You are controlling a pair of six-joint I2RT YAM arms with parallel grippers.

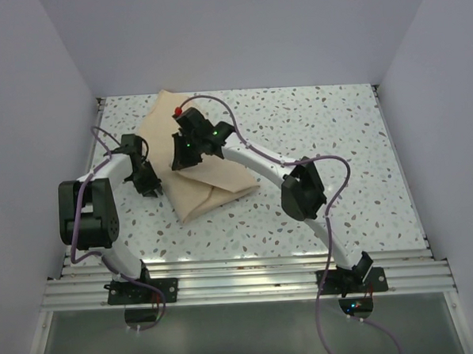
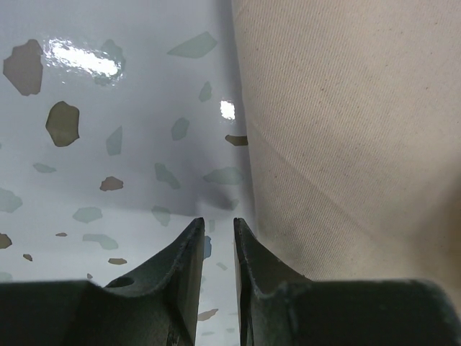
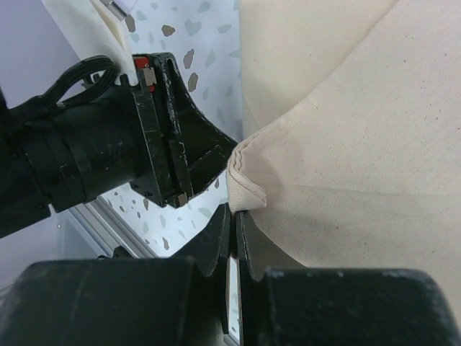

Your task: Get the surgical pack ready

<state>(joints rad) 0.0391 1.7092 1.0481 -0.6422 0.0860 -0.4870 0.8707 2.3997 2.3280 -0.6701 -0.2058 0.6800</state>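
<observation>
The surgical pack (image 1: 213,184) is a tan cloth bundle, folded over, lying left of the table's middle. My right gripper (image 1: 181,158) hovers over its left part, pointing down. In the right wrist view its jaws (image 3: 235,210) are pressed together on a hemmed corner of the tan wrap (image 3: 248,184), which bulges just above the tips. My left gripper (image 1: 148,184) stands beside the bundle's left edge. Its jaws (image 2: 217,222) are a narrow gap apart, with only speckled table between them and the cloth (image 2: 346,130) just to their right. Whatever is inside the bundle is hidden.
The speckled white table (image 1: 313,125) is walled at the left, back and right. An aluminium rail (image 1: 242,281) carrying both arm bases runs along the near edge. The left arm's wrist (image 3: 94,155) sits close to the right gripper.
</observation>
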